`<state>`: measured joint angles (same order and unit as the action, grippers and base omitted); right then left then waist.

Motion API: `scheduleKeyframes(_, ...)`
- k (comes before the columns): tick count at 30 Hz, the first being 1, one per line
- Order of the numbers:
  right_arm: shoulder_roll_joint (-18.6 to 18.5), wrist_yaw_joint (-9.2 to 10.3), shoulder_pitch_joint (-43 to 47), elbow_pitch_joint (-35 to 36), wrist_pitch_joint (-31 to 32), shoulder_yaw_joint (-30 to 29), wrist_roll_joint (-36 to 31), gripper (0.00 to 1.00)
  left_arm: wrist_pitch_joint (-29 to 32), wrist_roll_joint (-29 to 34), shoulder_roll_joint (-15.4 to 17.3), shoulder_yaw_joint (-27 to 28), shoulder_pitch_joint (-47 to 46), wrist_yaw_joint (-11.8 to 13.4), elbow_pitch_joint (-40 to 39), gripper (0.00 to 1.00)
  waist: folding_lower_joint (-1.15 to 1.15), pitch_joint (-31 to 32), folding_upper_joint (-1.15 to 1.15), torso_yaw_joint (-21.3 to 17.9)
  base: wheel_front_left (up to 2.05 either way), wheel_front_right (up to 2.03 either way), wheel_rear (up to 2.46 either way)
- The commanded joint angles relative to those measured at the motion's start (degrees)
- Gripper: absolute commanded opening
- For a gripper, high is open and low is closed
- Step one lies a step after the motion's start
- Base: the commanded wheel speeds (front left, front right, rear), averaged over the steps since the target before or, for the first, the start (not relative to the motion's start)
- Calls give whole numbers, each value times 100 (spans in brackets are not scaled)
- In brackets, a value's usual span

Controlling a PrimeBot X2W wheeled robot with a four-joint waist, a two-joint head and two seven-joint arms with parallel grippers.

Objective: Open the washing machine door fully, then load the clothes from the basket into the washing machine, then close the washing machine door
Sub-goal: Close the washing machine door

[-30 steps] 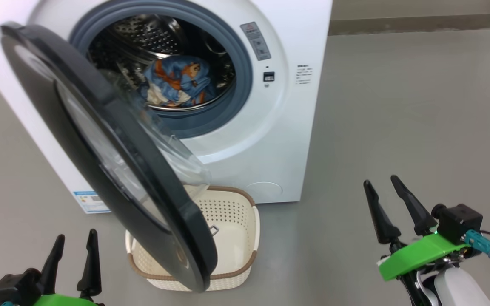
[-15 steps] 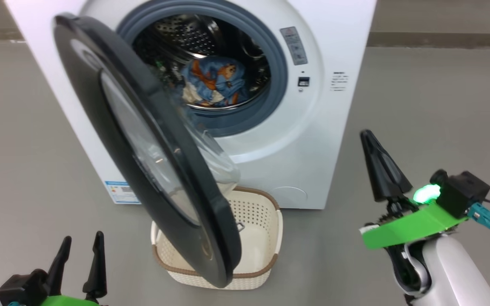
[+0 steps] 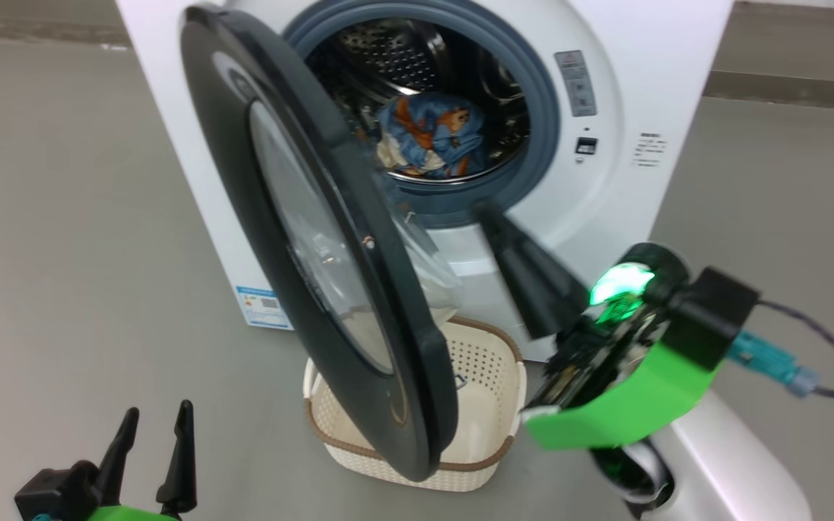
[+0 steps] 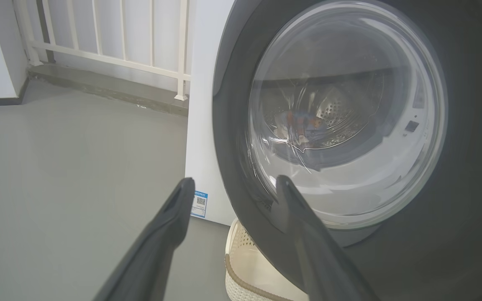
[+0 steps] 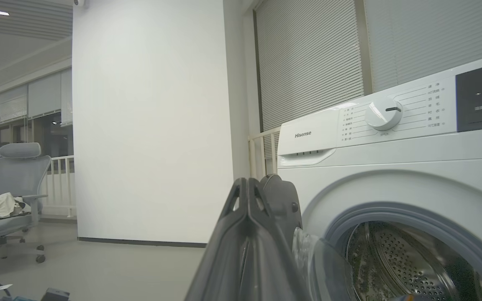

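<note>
The white washing machine (image 3: 605, 210) stands with its black washing machine door (image 3: 330, 239) swung partly out, glass bowl facing the drum. The blue printed clothes (image 3: 431, 134) lie inside the steel drum. Under the door's lower edge sits the cream basket (image 3: 493, 376), and the part of its inside that shows is bare. My right gripper (image 3: 487, 211) is shut on nothing, pointing up-left just right of the door's inner side, below the gasket. In the right wrist view the shut fingertips (image 5: 247, 186) sit beside the door's edge (image 5: 285, 200). At lower left my left gripper (image 3: 155, 427) hangs open, facing the door's outer glass (image 4: 345, 117).
Grey floor (image 3: 62, 217) spreads to the left and right of the machine. A white railing (image 4: 111, 42) and a low kerb run behind it. An office chair (image 5: 11, 184) stands far off beside a white pillar (image 5: 153, 125). A cable (image 3: 822, 362) trails from my right wrist.
The head camera has shifted, so the machine sits further right. My right gripper has shut and moved up-left toward the door and the machine's front. The left gripper keeps its place, open.
</note>
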<state>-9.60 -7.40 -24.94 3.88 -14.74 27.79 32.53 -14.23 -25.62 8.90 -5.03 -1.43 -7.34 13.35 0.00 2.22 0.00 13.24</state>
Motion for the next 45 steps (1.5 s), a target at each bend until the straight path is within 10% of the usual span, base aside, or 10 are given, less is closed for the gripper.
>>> scheduleKeyframes(1, 11, -9, -170, 197, -25, 249, 43, 0, -76, -21, 85, 169, -254, -13, -93, 100, 0, -15, 0, 129, 0, 0, 0)
scheduleKeyframes(45, -267, -9, -35, -2407, -24, 2507, 505, 0, -77, -103, 77, 49, -441, -14, -12, 100, 0, -22, 0, 688, 0, 0, 0)
